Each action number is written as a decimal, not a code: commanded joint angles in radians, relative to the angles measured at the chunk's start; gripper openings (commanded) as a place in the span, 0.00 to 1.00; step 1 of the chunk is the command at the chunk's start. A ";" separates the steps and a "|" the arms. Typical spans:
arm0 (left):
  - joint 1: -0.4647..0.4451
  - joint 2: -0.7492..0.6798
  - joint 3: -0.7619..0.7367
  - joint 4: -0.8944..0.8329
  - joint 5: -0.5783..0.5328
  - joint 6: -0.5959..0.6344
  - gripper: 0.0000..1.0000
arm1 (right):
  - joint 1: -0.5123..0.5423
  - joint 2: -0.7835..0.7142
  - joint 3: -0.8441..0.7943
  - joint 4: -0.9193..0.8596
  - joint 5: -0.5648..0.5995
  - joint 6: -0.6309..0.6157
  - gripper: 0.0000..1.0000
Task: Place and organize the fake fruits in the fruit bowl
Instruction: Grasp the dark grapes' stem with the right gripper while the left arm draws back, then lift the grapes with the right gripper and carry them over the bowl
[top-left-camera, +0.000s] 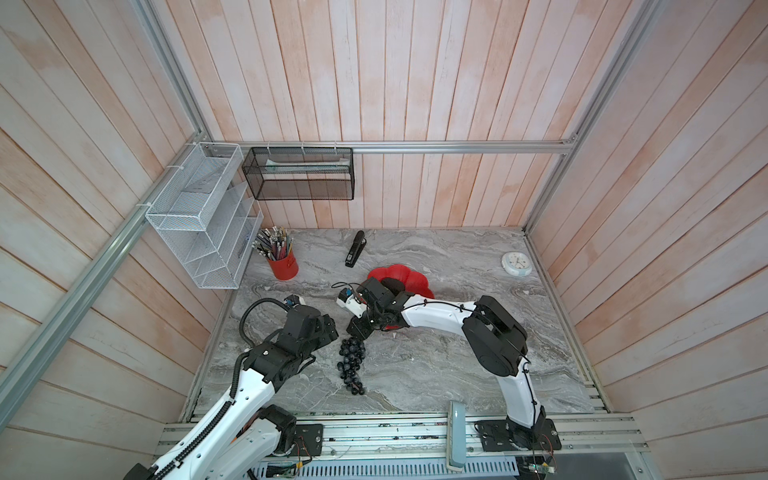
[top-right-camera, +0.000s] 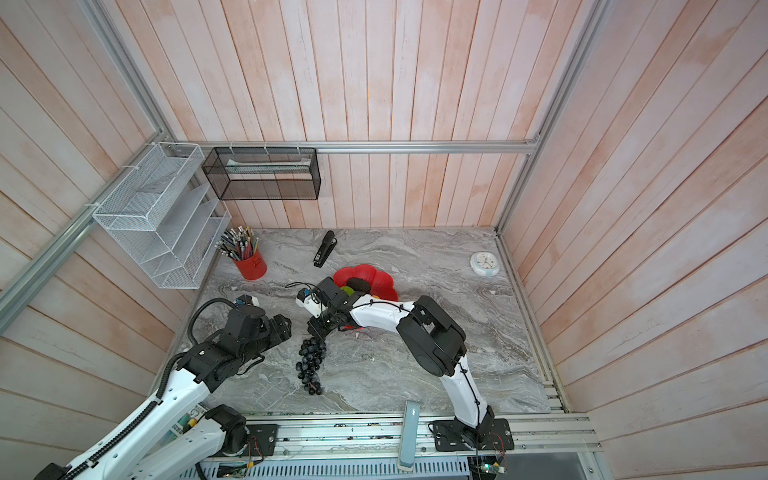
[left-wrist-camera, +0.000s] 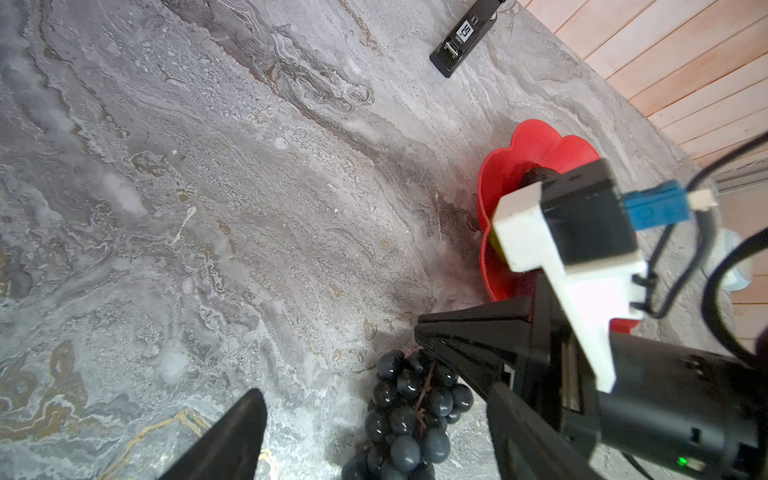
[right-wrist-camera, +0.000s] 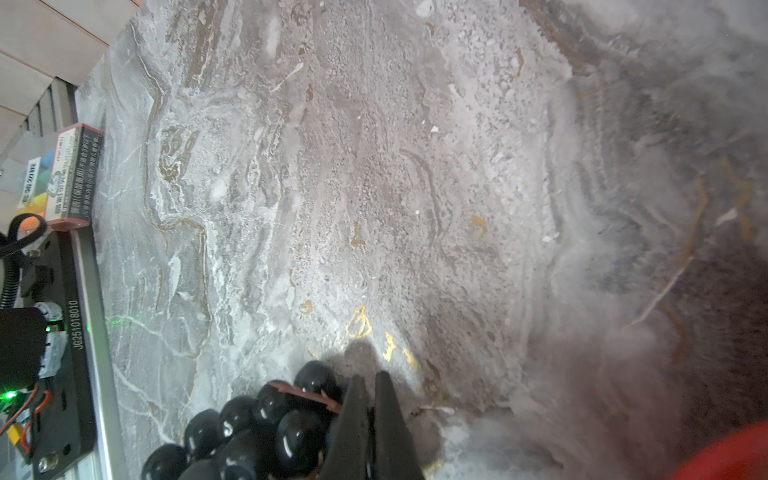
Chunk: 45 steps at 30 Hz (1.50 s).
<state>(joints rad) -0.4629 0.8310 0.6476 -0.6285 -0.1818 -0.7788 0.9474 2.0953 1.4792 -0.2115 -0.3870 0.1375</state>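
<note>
The grapes (top-left-camera: 352, 361) are lying on the table (top-left-camera: 436, 365), near and left of the bowl (top-left-camera: 409, 274), with the bunch stretching from its stem end on the far side toward the near edge. The right gripper (right-wrist-camera: 371, 380) is reaching over the bowl's near-left rim and pointing down at that stem end. Its fingers are pressing together with only a sliver between them, and the brown stem (right-wrist-camera: 303, 395) is running straight into them, so they are pinching the grapes by the stem while the berries are resting on the table. The left gripper (top-left-camera: 331, 328) is hovering just left of the bunch, its fingers standing wide apart and holding nothing. The bowl is sitting about mid-table, partly hidden under the right arm. Inside it the avocado (top-right-camera: 359, 284) is showing at the far side, with a green fruit (top-right-camera: 345, 289) and a bit of yellow fruit (top-right-camera: 375, 296) peeking out beside the arm. A stapler (top-left-camera: 354, 248) is lying farther back.
</note>
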 joint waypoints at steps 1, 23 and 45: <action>0.007 0.000 0.035 0.008 -0.024 0.016 0.86 | 0.002 -0.079 -0.023 0.032 0.025 0.024 0.00; 0.010 0.012 0.039 0.038 -0.020 0.028 0.86 | -0.012 -0.398 0.012 0.030 0.177 0.050 0.00; 0.010 0.122 0.073 0.108 0.042 0.052 0.85 | -0.167 -0.539 -0.017 -0.038 0.252 0.002 0.00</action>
<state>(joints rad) -0.4583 0.9409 0.6895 -0.5499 -0.1528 -0.7444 0.7799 1.5871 1.4792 -0.2481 -0.1322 0.1478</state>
